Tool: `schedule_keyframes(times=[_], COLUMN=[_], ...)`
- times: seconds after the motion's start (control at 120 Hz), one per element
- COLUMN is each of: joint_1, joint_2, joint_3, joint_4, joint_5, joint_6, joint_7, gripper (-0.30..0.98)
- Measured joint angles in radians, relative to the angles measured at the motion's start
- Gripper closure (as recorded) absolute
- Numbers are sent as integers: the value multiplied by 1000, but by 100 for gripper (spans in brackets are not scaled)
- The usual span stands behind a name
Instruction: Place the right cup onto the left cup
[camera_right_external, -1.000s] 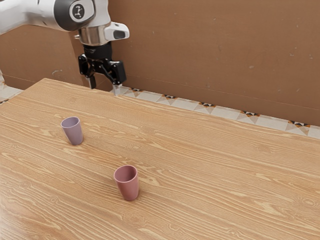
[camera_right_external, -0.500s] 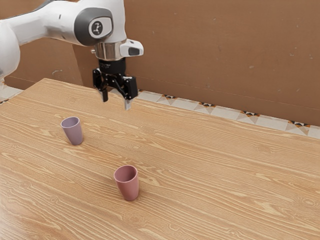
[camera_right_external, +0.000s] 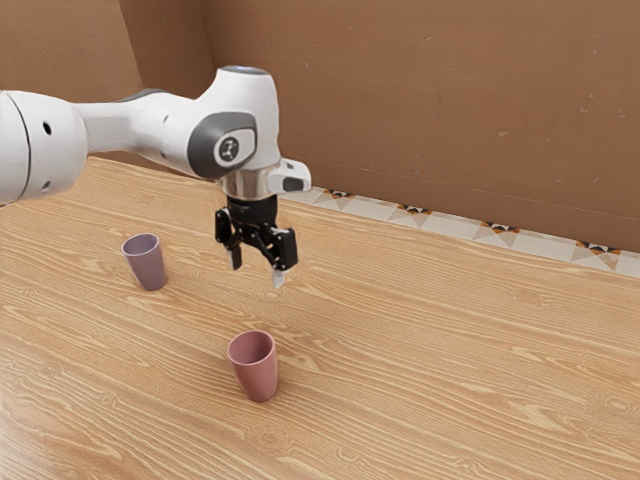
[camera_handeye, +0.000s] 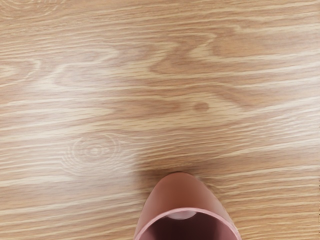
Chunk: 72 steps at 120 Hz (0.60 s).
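Progress was early: nothing stacked, nothing lifted. Your pink cup (camera_right_external: 257, 378) (likely the right one) stood upright on the surface (camera_right_external: 450, 350); the purple cup (camera_right_external: 148, 268), likely the left one, stood upright well apart from it, toward the exterior view's left. Your jaws were spread and empty, above the surface near the pink cup, touching neither. Grasp, lift, carry and nesting all remained. Next move probably called for you to centre over the pink cup before lowering.

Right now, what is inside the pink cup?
In the pink cup, I can see its inner wall and a paler patch, perhaps its floor, but no contents. In the exterior view, the cup's near side covers the bottom, so I can't rule something out.
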Motion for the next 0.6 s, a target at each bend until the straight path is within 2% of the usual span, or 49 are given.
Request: schedule_keyframes(times=[0.292, 0.6], joint_1=[2, -5], joint_2=[-65, -95], joint_3=[-40, -103], joint_4=[-168, -252], joint_5=[-18, -32], joint_6=[149, 201], joint_7=[-7, -65], gripper=[0, 0])
